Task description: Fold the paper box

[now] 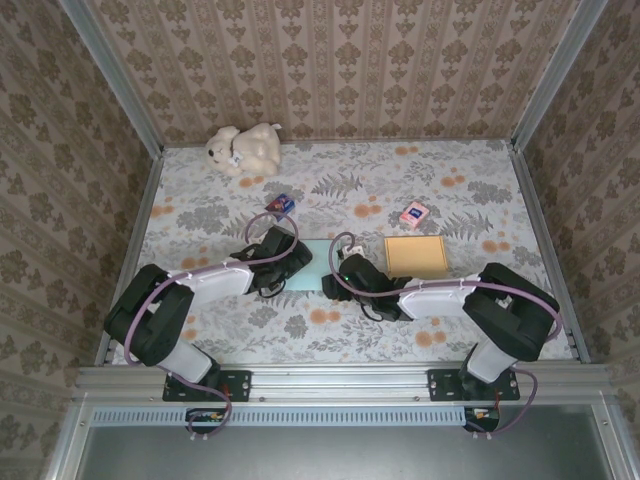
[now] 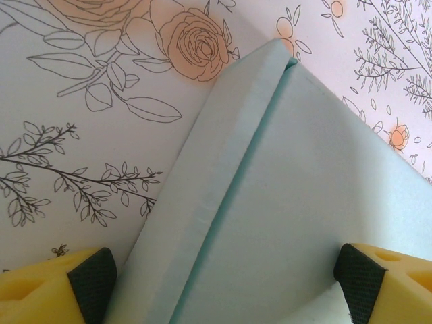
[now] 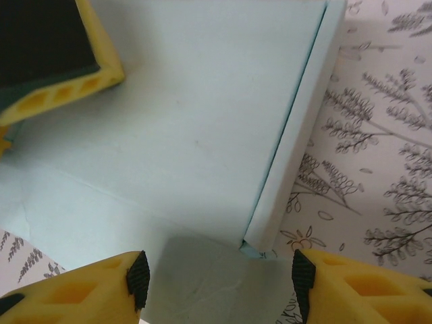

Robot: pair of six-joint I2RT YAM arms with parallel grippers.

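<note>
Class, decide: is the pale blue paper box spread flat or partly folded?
Partly folded: the pale blue paper box has a narrow side flap creased up along its edge.

Table (image 1: 480,190) in floral cloth, white plush (image 1: 243,149) far left near back wall, blue pack (image 1: 281,203) nearer centre, pink pack (image 1: 413,213) well right of it, flat tan card (image 1: 416,255) right of middle, pale blue box (image 1: 318,262) at centre, one side wall raised.

Pale blue paper box (image 1: 318,262) on grey-and-orange floral tablecloth (image 1: 400,180).
</note>
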